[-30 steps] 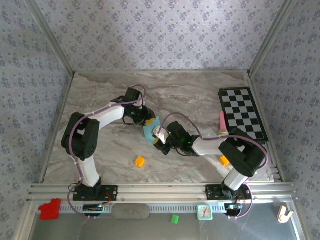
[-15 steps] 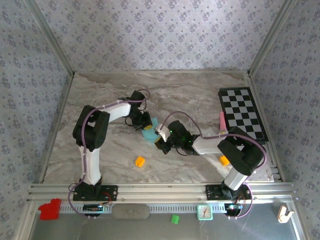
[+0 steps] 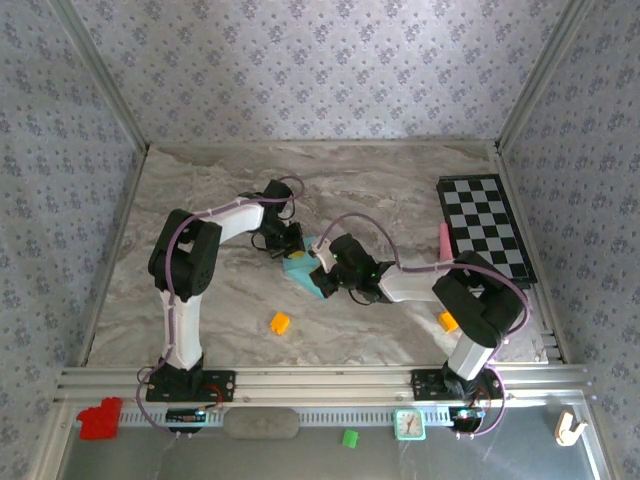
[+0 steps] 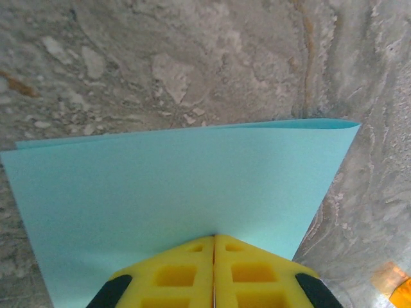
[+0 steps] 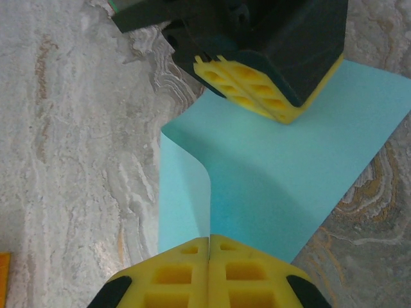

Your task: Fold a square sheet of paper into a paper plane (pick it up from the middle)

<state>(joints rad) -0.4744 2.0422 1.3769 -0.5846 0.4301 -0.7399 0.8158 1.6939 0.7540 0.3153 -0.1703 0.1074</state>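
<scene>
I had the left gripper (image 4: 214, 253) clamped on the square sheet of paper (image 3: 300, 268) from the far left. The right gripper (image 5: 209, 253) was pinched shut on its opposite edge, at the middle of the table (image 3: 400, 200). I judged the opposed grips were there to bow the sheet between them into a fold, with each side controlled for creasing.

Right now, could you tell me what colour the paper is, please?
The sheet of paper is plain teal-blue, clearest from the left wrist.
</scene>
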